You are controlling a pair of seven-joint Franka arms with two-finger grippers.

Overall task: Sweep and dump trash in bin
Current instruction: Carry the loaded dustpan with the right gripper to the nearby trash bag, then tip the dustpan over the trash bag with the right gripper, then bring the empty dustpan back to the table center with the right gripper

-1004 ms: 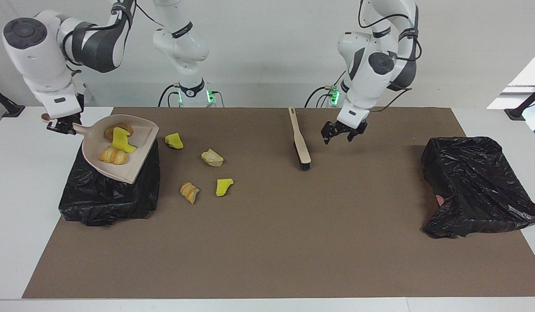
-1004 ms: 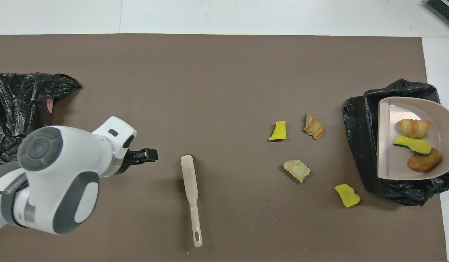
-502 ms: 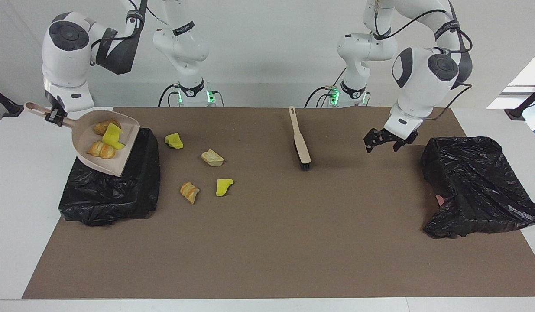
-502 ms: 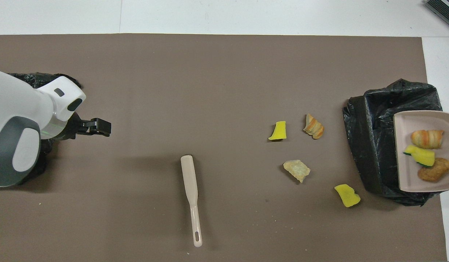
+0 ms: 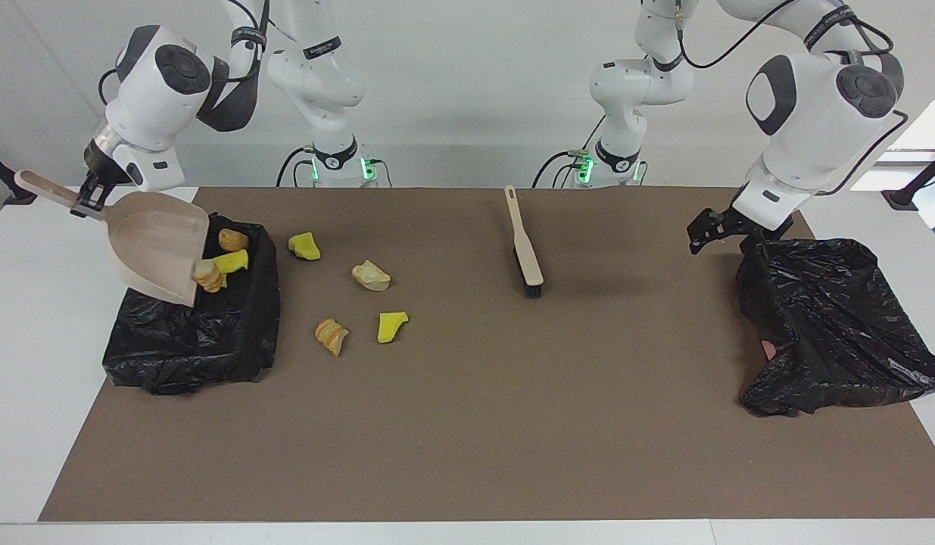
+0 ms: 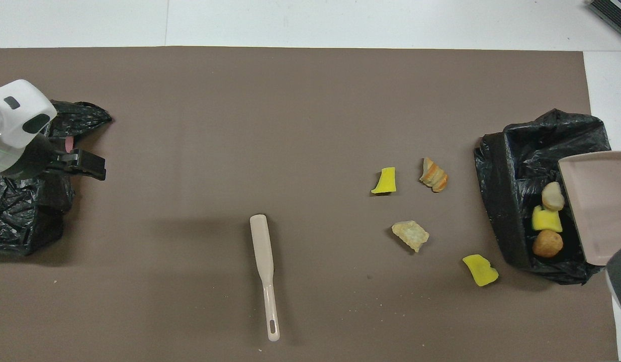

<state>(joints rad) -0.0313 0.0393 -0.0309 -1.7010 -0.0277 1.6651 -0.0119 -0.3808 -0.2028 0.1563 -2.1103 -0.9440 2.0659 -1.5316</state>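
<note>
Only the facing view shows the right pincer (image 5: 83,203) clamped on the tilted dustpan (image 5: 155,256) handle over the bin (image 5: 232,333); three trash pieces (image 5: 219,263) lie at its lip. Four pieces (image 6: 410,235) lie on the open surface (image 6: 310,110). The left pincer (image 5: 708,229), spread and empty, hangs by the second bag (image 5: 830,318).

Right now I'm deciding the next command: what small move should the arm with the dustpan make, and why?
Probably hold the tilt a moment longer over the bin. The right gripper, shut on the dustpan handle, has it tipped steeply, and three trash pieces are sliding off its lip into the black liner. Four pieces remain on the mat, so lowering comes after.
</note>
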